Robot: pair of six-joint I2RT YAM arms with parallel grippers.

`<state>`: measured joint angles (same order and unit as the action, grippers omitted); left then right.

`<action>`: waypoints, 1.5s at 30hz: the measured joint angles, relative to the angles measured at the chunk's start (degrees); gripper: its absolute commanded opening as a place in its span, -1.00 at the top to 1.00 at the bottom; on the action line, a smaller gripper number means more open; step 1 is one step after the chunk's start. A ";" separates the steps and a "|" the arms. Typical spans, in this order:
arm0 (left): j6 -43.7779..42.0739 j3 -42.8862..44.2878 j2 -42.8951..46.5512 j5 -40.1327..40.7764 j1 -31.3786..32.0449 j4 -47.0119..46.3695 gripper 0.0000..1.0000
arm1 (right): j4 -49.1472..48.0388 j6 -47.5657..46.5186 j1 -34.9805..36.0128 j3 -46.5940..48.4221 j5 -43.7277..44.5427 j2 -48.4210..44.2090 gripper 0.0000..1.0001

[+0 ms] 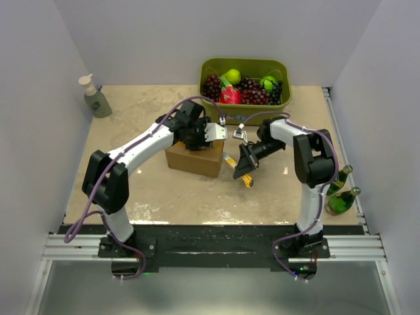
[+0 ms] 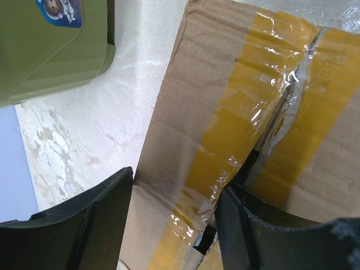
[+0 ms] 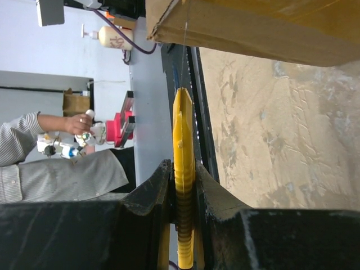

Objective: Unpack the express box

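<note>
- Top external: we are seeing the express box (image 1: 193, 159) sitting mid-table, near the green bin (image 1: 244, 62) behind it.
- Left wrist: we are noting the left gripper (image 2: 174, 225) holding the box, jaws partly spread, gripping its top between the edge and the seam; the yellow tape (image 2: 225, 129) is showing a slit along the seam.
- Right wrist: we are noting the right gripper (image 3: 183, 191) pinching a yellow cutter (image 3: 184, 129), jaws clamped on it, beside the box.
</note>
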<state>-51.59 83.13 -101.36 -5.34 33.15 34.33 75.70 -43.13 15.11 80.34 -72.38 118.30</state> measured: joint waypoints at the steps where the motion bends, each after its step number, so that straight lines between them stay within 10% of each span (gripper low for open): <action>1: 0.00 0.02 -0.02 0.11 0.00 -0.04 -0.24 | -0.09 0.00 0.24 -0.28 0.07 -0.26 1.00; 15: 0.66 0.02 -0.20 0.72 0.04 -1.99 -0.35 | -2.71 6.62 1.64 -5.77 3.91 -13.94 1.00; 26: 2.36 0.02 1.36 -0.48 -0.13 -1.14 -0.55 | -5.60 7.26 -18.99 11.13 4.74 -13.42 1.00; 35: 2.58 0.02 2.86 -3.89 -0.13 2.49 -0.54 | -44.02 22.49 -17.35 -10.91 33.75 -40.65 1.00; 45: 5.14 -0.07 3.54 -7.21 -0.13 4.33 -0.53 | -55.43 7.32 -15.45 -27.30 61.79 -36.52 1.00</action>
<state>-46.46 83.07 -97.82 -12.56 33.01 38.65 20.27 -35.81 -0.34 53.04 -10.59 81.78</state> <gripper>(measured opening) 0.768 0.190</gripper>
